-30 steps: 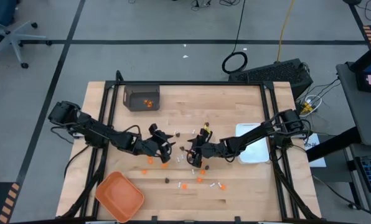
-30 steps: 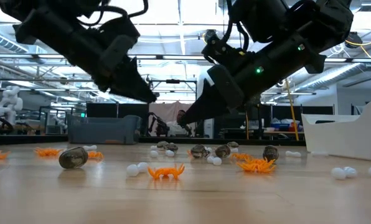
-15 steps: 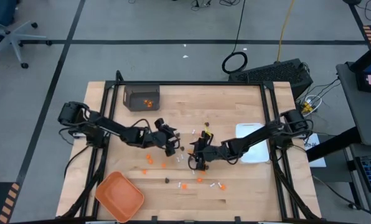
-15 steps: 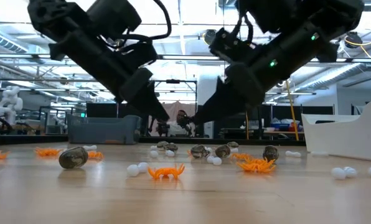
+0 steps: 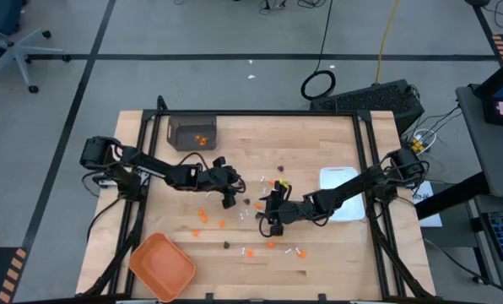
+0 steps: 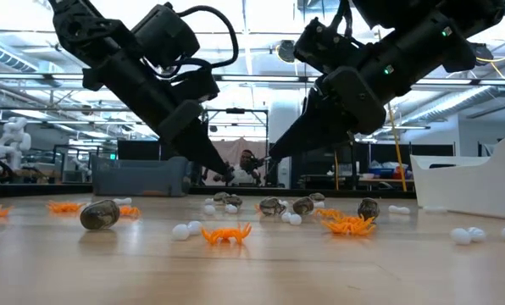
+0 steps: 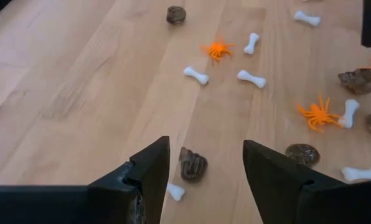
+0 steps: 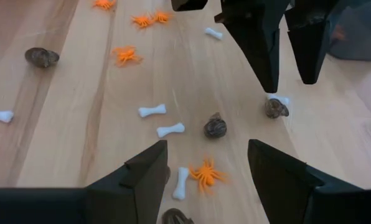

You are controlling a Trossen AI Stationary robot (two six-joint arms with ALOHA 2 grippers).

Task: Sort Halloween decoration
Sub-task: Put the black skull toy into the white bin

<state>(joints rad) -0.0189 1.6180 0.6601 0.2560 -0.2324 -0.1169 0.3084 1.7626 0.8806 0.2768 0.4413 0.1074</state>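
On the wooden table [image 5: 319, 143], orange spiders [image 6: 226, 234], dark lumps [image 6: 99, 214] and white bones [image 8: 152, 111] lie scattered mid-table, where the left gripper [image 7: 204, 163] hangs open over one lump, seemingly just above it, facing the open, empty right gripper [image 8: 205, 163].

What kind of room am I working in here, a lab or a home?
Most likely a robotics lab or workshop. The grey floor carries black tape lines, a wheeled office chair stands beside the wooden table, and the low view shows open ceiling trusses with a white humanoid robot figure behind.
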